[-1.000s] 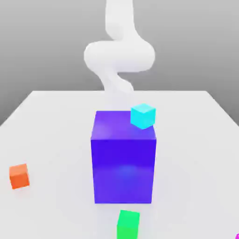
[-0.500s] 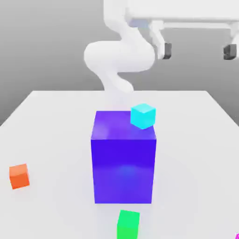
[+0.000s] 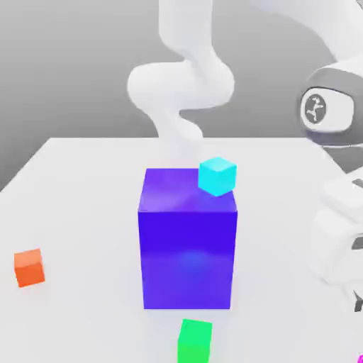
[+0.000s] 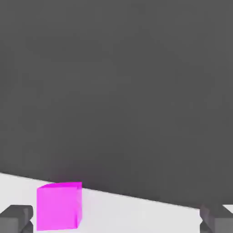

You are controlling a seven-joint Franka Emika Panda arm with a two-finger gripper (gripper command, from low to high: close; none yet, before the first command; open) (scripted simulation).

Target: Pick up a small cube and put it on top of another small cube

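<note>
"Magenta cube (image 4: pixel 58 208), right by the white table's (image 4: pixel 141 213) edge, and the gripper (image 4: pixel 116 219) is wide open, holding nothing!"

"But it's off-centre, nearer one finger! Come down like that and the fingertip could clip it, maybe knock it clean off"

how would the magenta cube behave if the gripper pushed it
The magenta cube would probably slide rather than roll, given its flat faces. Its straight edges suggest it is stiff. Being about as tall as wide, it seems unlikely to tip.
</note>
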